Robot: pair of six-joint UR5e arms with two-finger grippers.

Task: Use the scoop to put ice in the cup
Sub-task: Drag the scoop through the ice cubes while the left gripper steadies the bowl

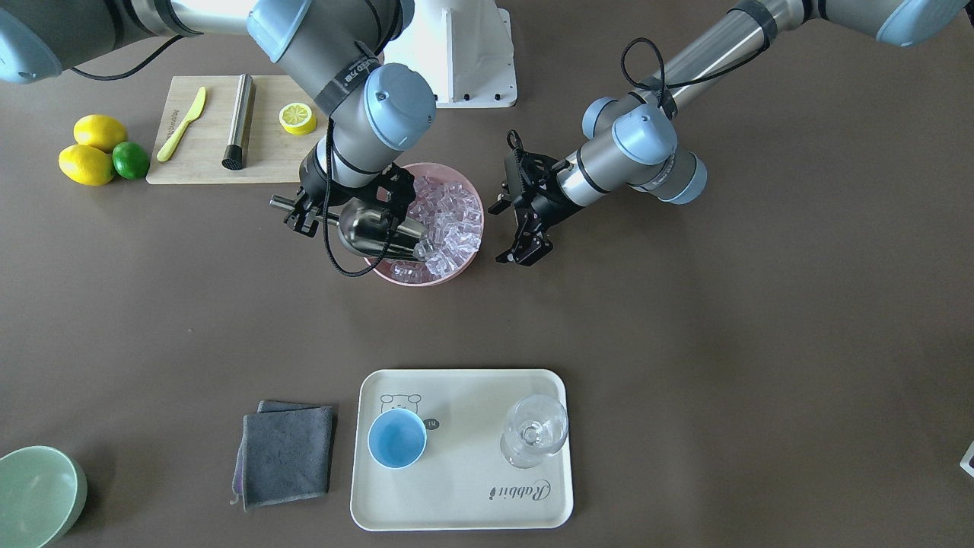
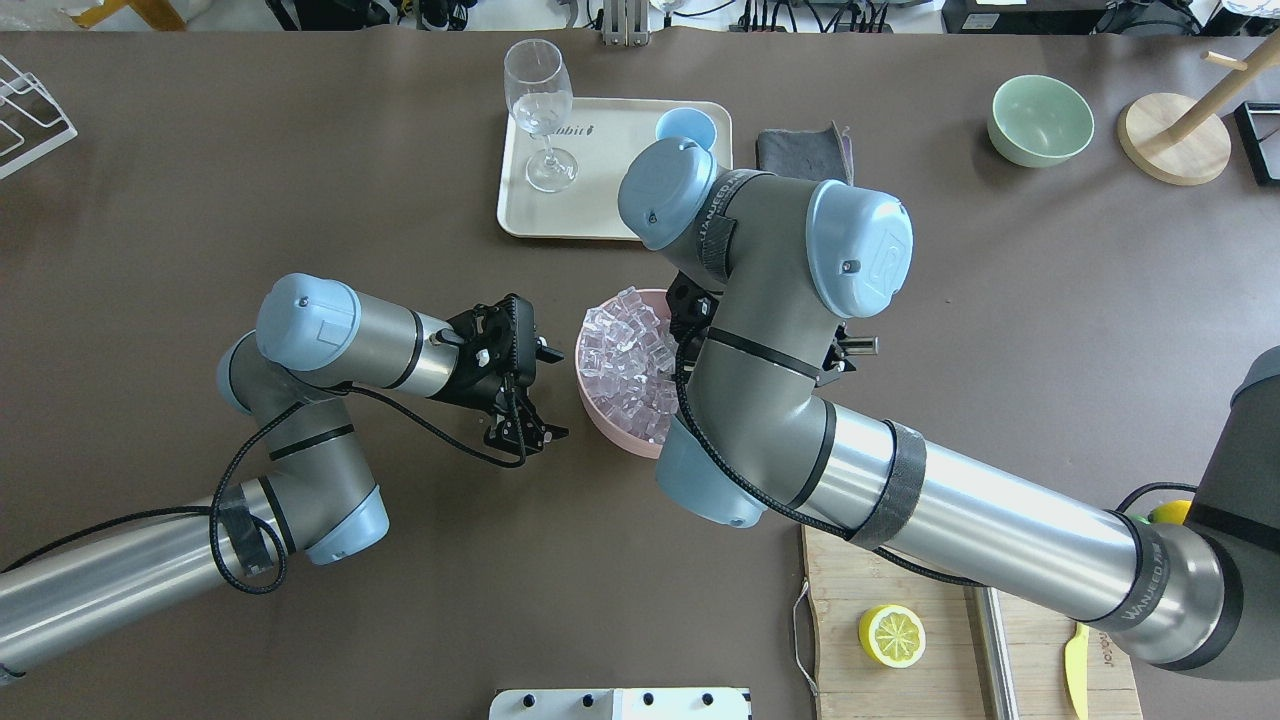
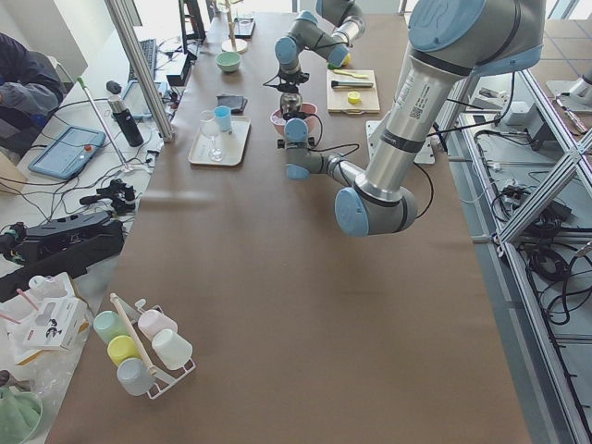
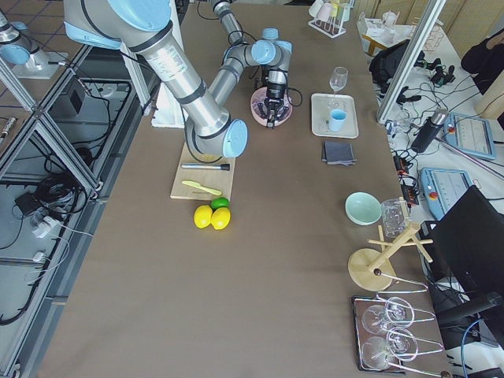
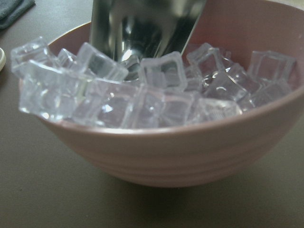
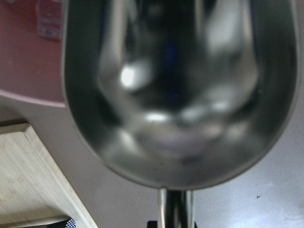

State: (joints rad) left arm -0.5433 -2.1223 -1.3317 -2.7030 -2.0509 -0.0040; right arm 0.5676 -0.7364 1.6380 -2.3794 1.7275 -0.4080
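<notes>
The steel scoop (image 1: 377, 228) is tilted with its front edge among the clear ice cubes (image 1: 449, 217) in a pink bowl (image 1: 426, 275). My right gripper (image 1: 306, 211) is shut on the scoop's handle, at the bowl's side. In the right wrist view the scoop's trough (image 6: 180, 95) is blurred and I see no ice in it. In the left wrist view the scoop (image 5: 142, 28) dips into the ice (image 5: 161, 71). My left gripper (image 1: 513, 228) is open and empty beside the bowl's other side. The light-blue cup (image 1: 397, 439) stands empty on a cream tray (image 1: 456, 502).
A clear stemmed glass (image 1: 535, 430) shares the tray. A grey cloth (image 1: 288, 455) lies beside it, and a pale green bowl (image 1: 34, 495) at the table's corner. A wooden board (image 1: 190, 164) holds a steel rod (image 1: 239, 122), a yellow knife and a half lemon; lemons and a lime (image 1: 130, 160) lie beside it.
</notes>
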